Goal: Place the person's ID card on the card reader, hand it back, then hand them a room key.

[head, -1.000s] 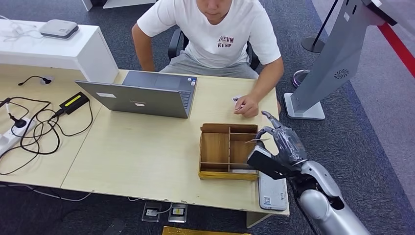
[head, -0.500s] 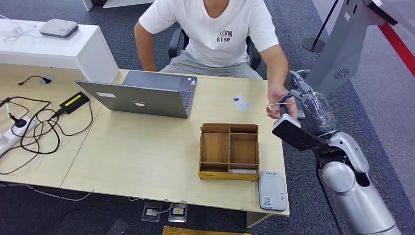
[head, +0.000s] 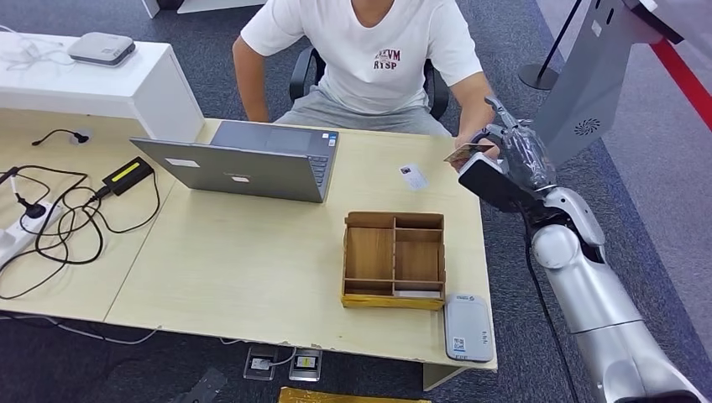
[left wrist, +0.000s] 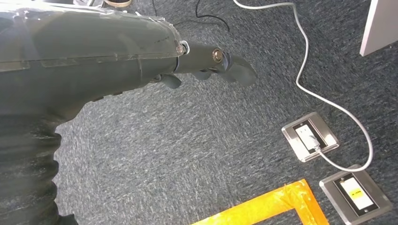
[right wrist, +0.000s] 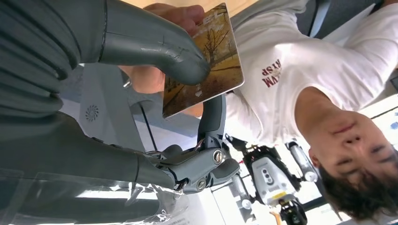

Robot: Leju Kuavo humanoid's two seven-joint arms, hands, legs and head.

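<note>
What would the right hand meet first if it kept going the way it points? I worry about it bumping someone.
Probably the person's hand, which sits right behind the room key that the right hand pinches. Depth is unclear, but they look nearly touching.

The right arm (head: 579,285) reaches up and forward past the far right corner of the worktop (head: 252,260). Its right hand (head: 512,159) pinches a card (right wrist: 206,61) between the thumb and a finger, the other fingers spread. The left hand (left wrist: 206,65) hangs low over the floor, fingers loosely curled, holding nothing.
</note>
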